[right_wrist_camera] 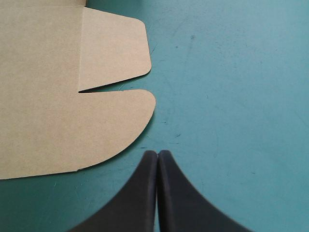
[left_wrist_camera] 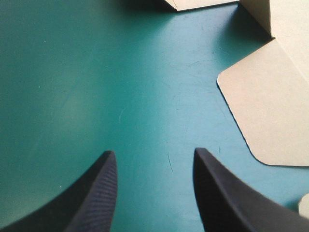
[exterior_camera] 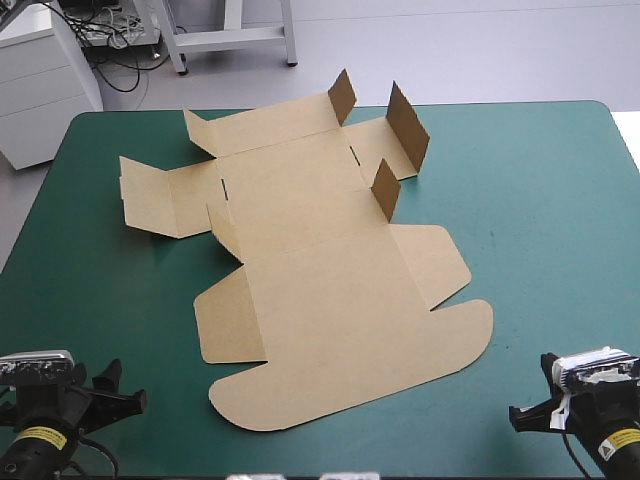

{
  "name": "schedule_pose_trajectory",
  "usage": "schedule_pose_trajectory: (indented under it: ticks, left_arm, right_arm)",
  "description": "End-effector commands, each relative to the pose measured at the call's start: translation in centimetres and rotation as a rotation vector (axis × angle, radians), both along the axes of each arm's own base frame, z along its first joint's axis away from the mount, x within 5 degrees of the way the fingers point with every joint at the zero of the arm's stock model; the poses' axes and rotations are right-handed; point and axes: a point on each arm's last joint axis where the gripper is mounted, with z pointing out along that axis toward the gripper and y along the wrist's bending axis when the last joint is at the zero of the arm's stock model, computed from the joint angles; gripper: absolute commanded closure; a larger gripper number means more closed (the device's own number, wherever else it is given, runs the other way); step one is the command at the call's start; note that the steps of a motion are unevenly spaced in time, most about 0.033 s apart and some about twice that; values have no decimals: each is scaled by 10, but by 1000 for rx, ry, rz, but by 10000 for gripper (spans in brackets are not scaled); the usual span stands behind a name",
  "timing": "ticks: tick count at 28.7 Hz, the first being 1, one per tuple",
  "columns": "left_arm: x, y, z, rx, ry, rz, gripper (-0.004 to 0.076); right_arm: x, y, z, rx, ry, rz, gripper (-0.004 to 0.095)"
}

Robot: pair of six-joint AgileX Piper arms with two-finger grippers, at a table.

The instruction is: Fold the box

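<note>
One box (exterior_camera: 320, 300) lies flat; left gripper (left_wrist_camera: 154, 152) spread, right gripper (right_wrist_camera: 158, 152) closed.

Brown box (exterior_camera: 320, 300) flat mid-table, few far flaps upright

Box (exterior_camera: 330, 300) plain brown; table cover (exterior_camera: 540, 200) teal-green; black, finely ribbed fingers (left_wrist_camera: 96, 193).

Matt brown board box (exterior_camera: 330, 300); smooth, lightly scuffed teal-green cover (exterior_camera: 540, 200).
</note>
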Motion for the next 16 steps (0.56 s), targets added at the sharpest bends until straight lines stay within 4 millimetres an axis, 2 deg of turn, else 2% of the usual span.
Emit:
schedule_pose_trajectory:
  ticks: [1, 12, 16]
  left_arm:
    - [5, -1, 12, -6, -69, -4, 380]
    - [5, -1, 12, -4, -69, -5, 380]
    - [4, 0, 14, 54, -56, -41, 380]
  right_arm:
    - [4, -1, 13, -4, -82, -9, 930]
    - [4, -1, 13, -4, -82, -9, 930]
    - [4, -1, 13, -14, -84, -11, 929]
